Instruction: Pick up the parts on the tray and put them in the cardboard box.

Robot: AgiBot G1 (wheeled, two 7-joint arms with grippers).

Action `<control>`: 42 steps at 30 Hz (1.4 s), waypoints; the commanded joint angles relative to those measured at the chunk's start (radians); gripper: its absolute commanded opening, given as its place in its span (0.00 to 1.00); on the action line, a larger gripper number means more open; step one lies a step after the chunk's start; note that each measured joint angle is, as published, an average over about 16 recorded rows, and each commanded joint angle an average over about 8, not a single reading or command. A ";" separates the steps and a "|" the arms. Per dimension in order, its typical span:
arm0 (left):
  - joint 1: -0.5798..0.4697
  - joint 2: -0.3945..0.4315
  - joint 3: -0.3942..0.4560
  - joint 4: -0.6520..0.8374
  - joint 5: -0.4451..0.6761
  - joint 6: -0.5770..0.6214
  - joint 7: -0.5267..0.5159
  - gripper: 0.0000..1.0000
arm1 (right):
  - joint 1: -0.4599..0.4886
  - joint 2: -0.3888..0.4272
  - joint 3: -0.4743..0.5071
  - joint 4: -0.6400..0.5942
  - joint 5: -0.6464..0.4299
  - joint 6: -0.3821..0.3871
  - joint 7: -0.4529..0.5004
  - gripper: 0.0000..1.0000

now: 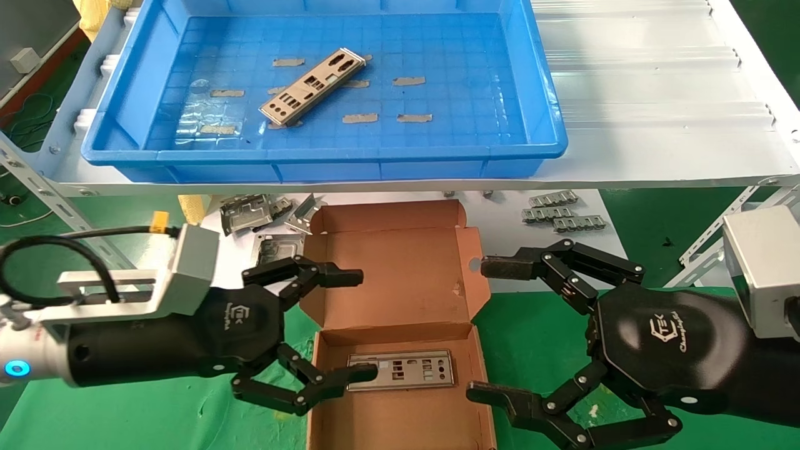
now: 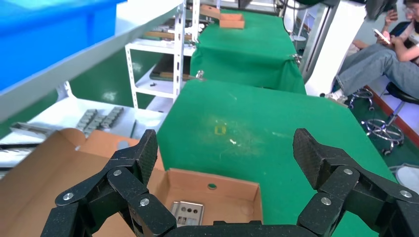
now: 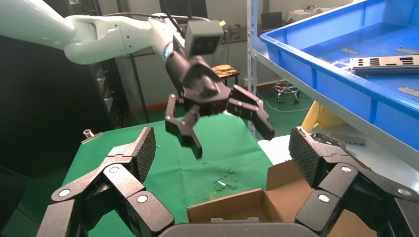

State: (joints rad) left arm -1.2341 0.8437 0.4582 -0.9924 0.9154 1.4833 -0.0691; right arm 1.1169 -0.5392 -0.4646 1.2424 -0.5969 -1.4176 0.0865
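Observation:
One silver punched plate lies at an angle in the blue tray on the upper shelf; it also shows in the right wrist view. A second plate lies flat in the open cardboard box below, also seen in the left wrist view. My left gripper is open and empty over the box's left edge, its lower fingertip just above the plate's end. My right gripper is open and empty at the box's right side.
Grey folded brackets lie on the white lower shelf left of the box lid. Small slotted strips lie to the right. The upper shelf's front edge overhangs the box lid. Green cloth covers the table around the box.

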 commanded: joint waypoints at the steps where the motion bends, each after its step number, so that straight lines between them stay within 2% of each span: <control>1: 0.011 -0.016 -0.012 -0.020 -0.013 0.001 -0.008 1.00 | 0.000 0.000 0.000 0.000 0.000 0.000 0.000 1.00; 28: 0.156 -0.227 -0.175 -0.286 -0.181 0.012 -0.116 1.00 | 0.000 0.000 0.000 0.000 0.000 0.000 0.000 1.00; 42: 0.166 -0.241 -0.185 -0.302 -0.194 0.014 -0.121 1.00 | 0.000 0.000 0.000 0.000 0.000 0.000 0.000 1.00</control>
State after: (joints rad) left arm -1.0677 0.6025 0.2724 -1.2952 0.7216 1.4969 -0.1907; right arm 1.1167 -0.5390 -0.4646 1.2421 -0.5967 -1.4173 0.0864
